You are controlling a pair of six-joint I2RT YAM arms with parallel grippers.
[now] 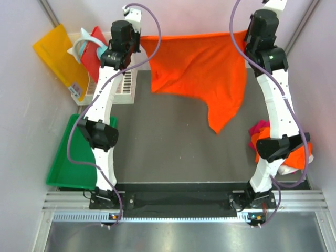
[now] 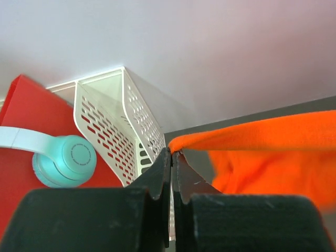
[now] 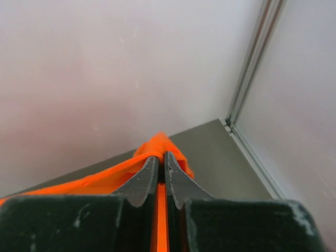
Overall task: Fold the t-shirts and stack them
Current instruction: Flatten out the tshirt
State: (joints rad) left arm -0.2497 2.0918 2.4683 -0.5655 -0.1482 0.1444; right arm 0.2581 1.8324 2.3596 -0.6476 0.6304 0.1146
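Above the far table, with left gripper and right gripper clamped on top corners of the orange t-shirt, lower evenly, cloth taut, hem first.

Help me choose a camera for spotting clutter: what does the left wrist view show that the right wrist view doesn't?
Only the left wrist view: a white basket, teal headphones and a red board, beside the left gripper. Only the right wrist view: a metal corner strip, beyond the right gripper. Both: the gripper shut on an edge of the orange t-shirt, the grey table, a pale wall.
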